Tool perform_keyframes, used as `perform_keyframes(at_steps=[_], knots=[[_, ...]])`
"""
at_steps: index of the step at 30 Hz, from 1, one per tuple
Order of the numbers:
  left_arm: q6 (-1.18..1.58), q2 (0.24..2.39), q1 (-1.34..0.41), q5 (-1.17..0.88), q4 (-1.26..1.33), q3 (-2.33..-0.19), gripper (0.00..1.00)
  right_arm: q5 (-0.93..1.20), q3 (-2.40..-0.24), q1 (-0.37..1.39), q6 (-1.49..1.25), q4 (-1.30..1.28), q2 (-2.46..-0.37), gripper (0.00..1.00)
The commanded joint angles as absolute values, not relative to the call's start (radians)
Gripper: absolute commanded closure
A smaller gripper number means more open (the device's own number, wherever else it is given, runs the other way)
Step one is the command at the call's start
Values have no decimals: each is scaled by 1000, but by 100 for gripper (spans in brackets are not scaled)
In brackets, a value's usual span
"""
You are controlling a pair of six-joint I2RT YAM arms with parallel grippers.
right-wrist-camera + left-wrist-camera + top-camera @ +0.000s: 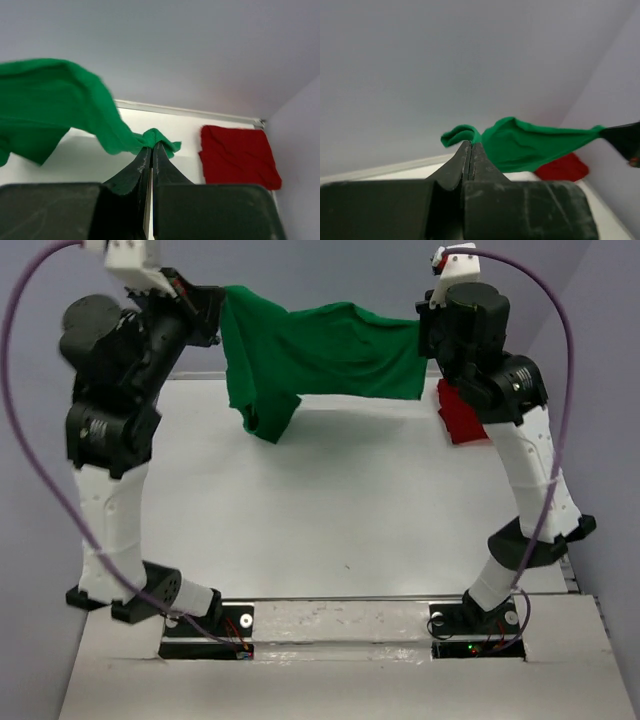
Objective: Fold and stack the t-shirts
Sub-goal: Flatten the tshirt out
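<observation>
The bright green t-shirt (pixel 325 355) hangs in the air over the far part of the table, stretched between both arms, one lower corner drooping at its left. My left gripper (pixel 216 302) is shut on its left edge; in the left wrist view the green t-shirt (pixel 530 145) bunches at the gripper (pixel 470 144). My right gripper (pixel 424 332) is shut on the right edge, the green t-shirt (pixel 75 107) puckering at the gripper (pixel 152 145). The dark red t-shirt (pixel 462 418) lies folded at the table's far right, partly behind the right arm, and the red t-shirt (pixel 237 155) shows fully in the right wrist view.
The white table (pixel 330 510) ends at a back edge against a grey wall (pixel 330 270). A wall also stands close on the right, beside the red shirt. Both arm bases sit on a metal rail (pixel 340 625) at the near edge.
</observation>
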State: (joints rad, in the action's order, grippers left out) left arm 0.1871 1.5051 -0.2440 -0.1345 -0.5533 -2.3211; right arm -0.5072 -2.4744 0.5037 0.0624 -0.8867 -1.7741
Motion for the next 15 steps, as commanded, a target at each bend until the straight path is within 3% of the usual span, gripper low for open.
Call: perform_keyframes(at_steps=[1,5,8,11,13,14,15], knots=[[169,1284,-331,-64,-521,-2258,100,-776,-2415,713,118,-822,-1618,100],[160,1149,-337,-31,-561,-2215,100,-1053,-2356,906,195,-744,-1507,100],[135,1086,-339,-11,-624,-2234,100,-1196,-2107,1069,357,-541,-1335,100],[140,1008,-341,26,-618,-2143,100,-1323,-1988,1143,469,-332,-1264,100],[147,989,-341,23,-632,-2106,100,-1411,-1851,1203,683,-49,-1220,100],[149,991,-339,23,-641,-2099,100,-1428,-1732,1216,933,299,-1191,100],[149,991,-339,26,-641,-2098,100,-1440,-1730,1216,1057,302,-1190,100]])
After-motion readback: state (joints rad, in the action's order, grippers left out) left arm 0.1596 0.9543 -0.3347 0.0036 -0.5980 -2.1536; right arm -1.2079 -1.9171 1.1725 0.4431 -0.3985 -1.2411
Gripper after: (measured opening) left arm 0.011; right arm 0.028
